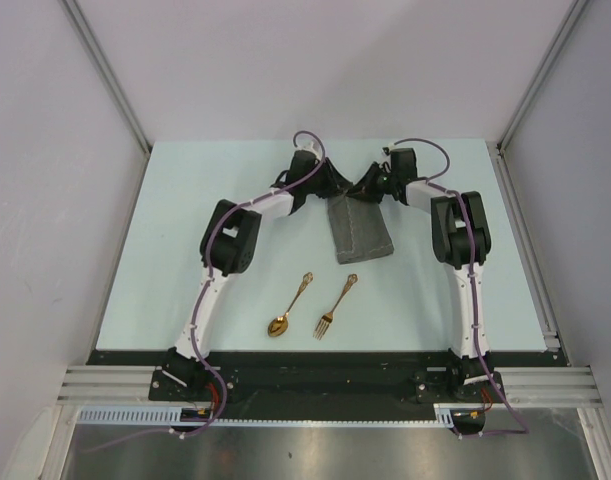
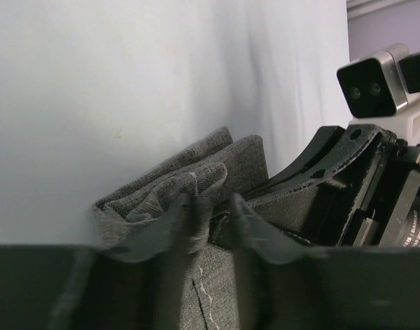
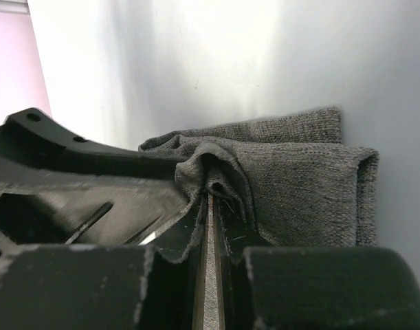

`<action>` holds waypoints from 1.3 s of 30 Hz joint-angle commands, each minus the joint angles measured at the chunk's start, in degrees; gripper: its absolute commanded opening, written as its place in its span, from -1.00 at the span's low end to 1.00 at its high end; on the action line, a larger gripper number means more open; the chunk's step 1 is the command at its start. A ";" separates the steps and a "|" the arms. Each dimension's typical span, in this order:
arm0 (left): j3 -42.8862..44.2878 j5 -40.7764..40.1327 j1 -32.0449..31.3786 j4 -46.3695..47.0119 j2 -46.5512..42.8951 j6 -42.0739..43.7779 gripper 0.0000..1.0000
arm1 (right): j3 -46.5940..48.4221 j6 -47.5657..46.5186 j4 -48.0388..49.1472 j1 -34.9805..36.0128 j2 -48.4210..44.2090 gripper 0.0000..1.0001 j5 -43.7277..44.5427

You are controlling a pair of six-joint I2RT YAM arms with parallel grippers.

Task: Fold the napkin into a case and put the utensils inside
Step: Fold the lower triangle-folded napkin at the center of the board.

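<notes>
The napkin (image 1: 360,232) lies as a narrow dark grey folded strip in the middle of the table, its far end bunched up between both grippers. My left gripper (image 1: 335,188) sits at that far end. In the left wrist view its jaws (image 2: 211,216) stand apart, with the rumpled napkin (image 2: 196,172) against the left finger and flat cloth showing in the gap. My right gripper (image 3: 211,199) is shut on a raised fold of the napkin (image 3: 299,185). The gold spoon (image 1: 288,308) and gold fork (image 1: 335,308) lie side by side nearer the arm bases, apart from the cloth.
The pale table (image 1: 185,250) is bounded by white walls at the back and sides. The two grippers nearly touch over the cloth's far end. A black rail (image 1: 315,360) runs along the near edge at the arm bases.
</notes>
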 commanded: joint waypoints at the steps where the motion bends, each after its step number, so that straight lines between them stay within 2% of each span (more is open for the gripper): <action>1: 1.42 2.87 1.12 -0.51 -4.02 1.68 -0.18 | 1.24 -0.08 0.12 -0.79 -3.34 -0.79 -0.25; 6: -2.44 6.38 2.96 3.53 -8.50 1.33 0.00 | 1.77 0.62 0.30 -0.61 -2.73 -0.78 -0.87; 13: -4.21 11.04 4.28 6.34 -11.84 -1.73 0.01 | 2.38 0.09 -0.32 -0.26 -2.47 -0.79 -0.69; 16: -6.05 11.40 4.81 6.18 -12.81 -2.27 -0.16 | 2.82 0.01 -0.23 -0.08 -2.64 -0.79 -0.78; 17: -6.84 10.88 5.07 5.47 -13.16 -2.10 -0.32 | 3.00 0.01 -0.23 0.00 -2.64 -0.79 -0.69; 18: -8.59 9.56 5.25 4.68 -13.60 -2.10 -0.41 | 3.09 -0.08 -0.32 0.18 -2.99 -0.79 -0.78; 23: -13.96 8.58 6.04 4.94 -14.22 -3.24 -0.73 | 2.82 -0.26 -1.99 0.79 -4.57 -0.79 -0.51; 30: -14.50 10.78 5.95 9.59 -11.15 -6.83 -0.83 | 1.42 -0.87 -1.73 2.20 -7.38 -0.79 0.54; 39: -12.91 9.64 5.52 8.72 -8.77 -9.04 -0.89 | 4.14 -0.35 -1.99 3.69 -5.81 -0.79 0.19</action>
